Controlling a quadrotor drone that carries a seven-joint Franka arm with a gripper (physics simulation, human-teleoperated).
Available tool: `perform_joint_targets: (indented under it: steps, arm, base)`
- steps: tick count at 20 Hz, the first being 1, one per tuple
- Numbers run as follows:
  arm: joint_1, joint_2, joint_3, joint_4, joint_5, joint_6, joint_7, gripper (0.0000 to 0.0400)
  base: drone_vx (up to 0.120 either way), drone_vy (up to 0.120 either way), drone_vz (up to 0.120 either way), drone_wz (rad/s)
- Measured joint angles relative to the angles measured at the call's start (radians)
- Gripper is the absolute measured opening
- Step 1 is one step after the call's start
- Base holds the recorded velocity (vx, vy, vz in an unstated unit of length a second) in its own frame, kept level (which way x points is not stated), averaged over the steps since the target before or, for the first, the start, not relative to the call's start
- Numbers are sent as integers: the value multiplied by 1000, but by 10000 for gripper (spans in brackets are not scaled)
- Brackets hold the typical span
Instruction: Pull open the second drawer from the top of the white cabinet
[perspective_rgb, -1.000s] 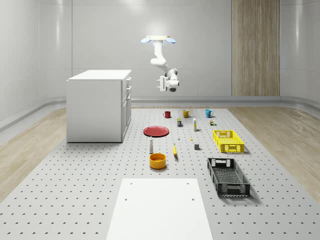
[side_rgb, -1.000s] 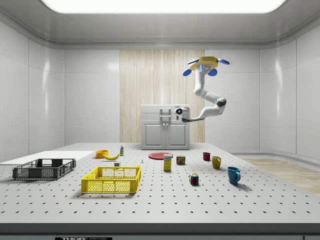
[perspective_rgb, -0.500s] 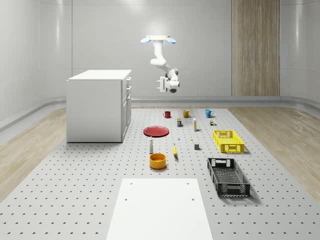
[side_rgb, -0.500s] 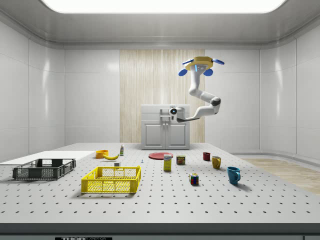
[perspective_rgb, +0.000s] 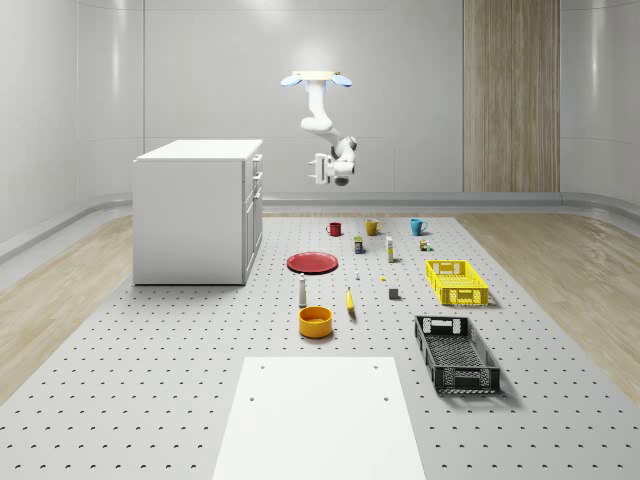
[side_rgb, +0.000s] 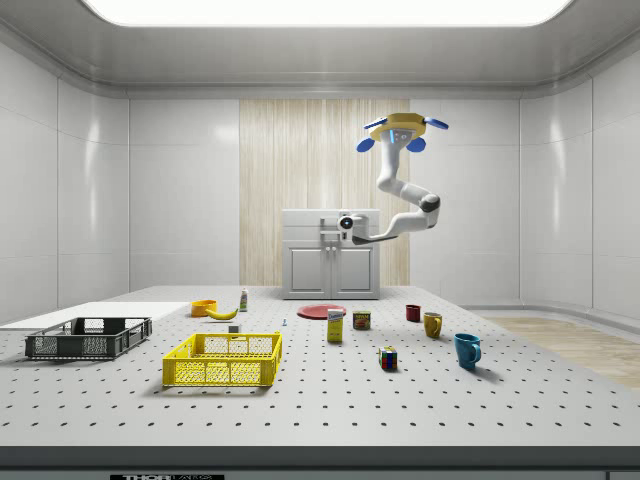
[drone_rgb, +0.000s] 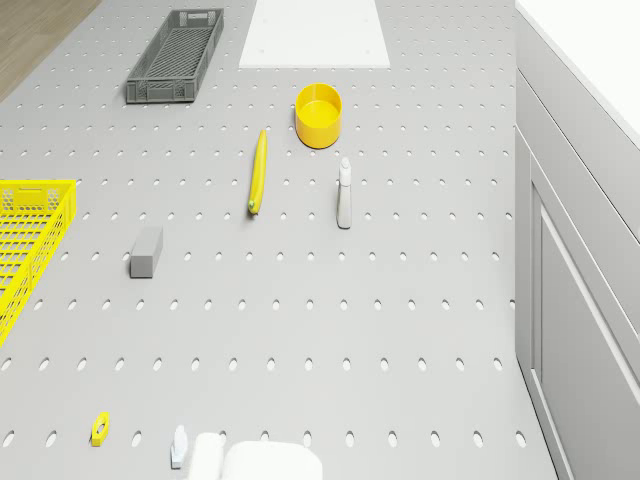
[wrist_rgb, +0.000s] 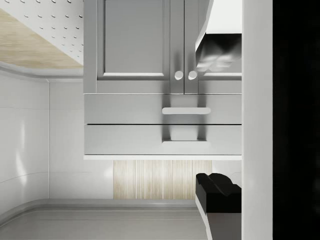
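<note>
Approach step, no contact yet: the gripper (perspective_rgb: 318, 170) hangs in free air facing the white cabinet (perspective_rgb: 196, 212), level with its upper drawers and clearly apart from the front. The fingers are wide open; the wrist view has two dark-tipped fingers, one above and one below, with a wide gap between them. Straight ahead of the gripper in the wrist view (camera rolled, so the cabinet reads inverted) is the second drawer (wrist_rgb: 125, 108) with its bar handle (wrist_rgb: 186, 111), between the top drawer (wrist_rgb: 125, 139) and the two doors with round knobs (wrist_rgb: 178, 75). All drawers look shut. Next move, as I judge it: close the remaining gap toward the cabinet front, line the fingers up on the second drawer's handle rather than the top one, clamp, then pull back. Risk: the two handles sit close together, easy to take the wrong one. Arm pose: hangs from the drone (perspective_rgb: 316, 78), drops down, bends at an elbow (side_rgb: 428, 205), forearm runs about level toward the cabinet, wrist pointing at the front. Drone hovers high over the pegboard table (perspective_rgb: 150, 380), beside the cabinet's drawer side, roughly above the red plate (perspective_rgb: 312, 262) and mugs (perspective_rgb: 372, 227), resting on nothing.
</note>
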Motion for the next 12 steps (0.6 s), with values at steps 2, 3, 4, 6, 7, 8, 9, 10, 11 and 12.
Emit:
perform_joint_targets:
  steps: [2, 3, 4, 6, 7, 8, 9, 10, 11, 12]
  arm:
    - [7, 0, 19, -13, 16, 24, -4, 300]
    - [11, 0, 28, -20, 25, 36, -6, 300]
    - [15, 1, 38, -26, 34, 48, -8, 300]
    - [23, 3, 58, -39, 53, 72, -14, 300]
    - [27, 5, 68, -44, 64, 85, -17, 300]
    - [32, 7, 79, -50, 74, 97, -20, 300]
    - [37, 9, 89, -55, 85, 110, -24, 300]
    - [42, 12, 99, -60, 96, 122, -27, 300]
    - [47, 14, 109, -64, 106, 133, -31, 300]
    - [51, 17, 117, -68, 116, 143, -34, 300]
  base:
    - [0, 0, 0, 0]
    - [0, 0, 0, 0]
    - [0, 0, 0, 0]
    - [0, 0, 0, 0]
    - [0, 0, 0, 0]
    - [0, 0, 0, 0]
    - [0, 0, 0, 0]
    - [0, 0, 0, 0]
    - [0, 0, 0, 0]
    - [0, 0, 0, 0]
